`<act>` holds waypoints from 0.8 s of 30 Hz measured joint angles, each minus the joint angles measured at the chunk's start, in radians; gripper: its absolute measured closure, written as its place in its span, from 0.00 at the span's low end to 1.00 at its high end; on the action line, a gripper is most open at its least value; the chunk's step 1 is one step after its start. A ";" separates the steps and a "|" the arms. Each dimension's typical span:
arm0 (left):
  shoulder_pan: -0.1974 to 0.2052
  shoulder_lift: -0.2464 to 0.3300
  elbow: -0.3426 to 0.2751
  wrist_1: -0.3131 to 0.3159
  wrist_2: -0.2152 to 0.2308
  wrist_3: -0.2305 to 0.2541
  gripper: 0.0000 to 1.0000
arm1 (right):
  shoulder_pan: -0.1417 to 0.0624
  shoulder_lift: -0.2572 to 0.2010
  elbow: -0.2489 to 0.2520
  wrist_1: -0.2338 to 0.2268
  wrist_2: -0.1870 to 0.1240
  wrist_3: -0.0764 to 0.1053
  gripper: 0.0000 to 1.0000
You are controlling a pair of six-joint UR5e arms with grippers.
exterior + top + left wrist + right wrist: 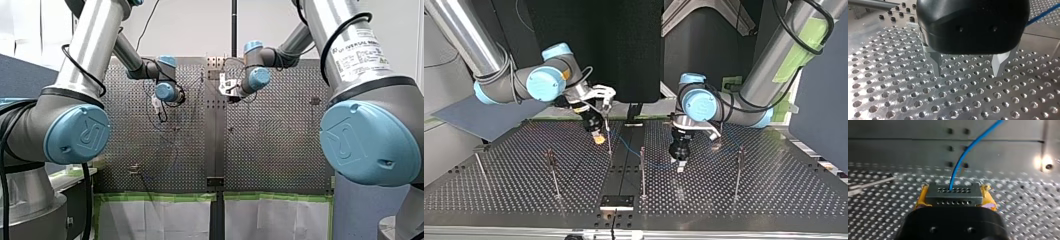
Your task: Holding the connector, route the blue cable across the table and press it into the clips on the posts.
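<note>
In the right wrist view my right gripper [954, 200] is shut on a black connector [952, 191], which sits between its yellow pads [988, 198]. The blue cable [961, 157] rises out of the connector's top. In the top view that gripper [598, 138] hovers just above the table beside a thin post [609, 136], and the blue cable [630, 147] runs low across the centre seam. My left gripper [968, 73] is open with nothing between its metal fingers [936, 63]. It hangs just above the perforated plate [898, 95], close to the cable [659, 165] in the top view.
Thin upright posts [555, 175] [642, 172] [737, 175] stand in a row across the near part of the top view, with another [480, 167] far left. A black block [616, 202] sits at the near centre edge.
</note>
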 joint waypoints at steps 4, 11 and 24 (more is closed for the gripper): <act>0.000 0.000 0.000 0.000 0.000 0.000 0.00 | 0.002 0.004 0.000 0.013 0.000 -0.016 1.00; 0.000 0.000 0.000 0.000 0.000 0.000 0.00 | 0.002 0.005 0.000 0.015 0.000 -0.020 1.00; -0.056 0.066 -0.043 -0.037 -0.020 -0.012 0.00 | 0.014 -0.018 -0.033 0.027 0.031 0.030 1.00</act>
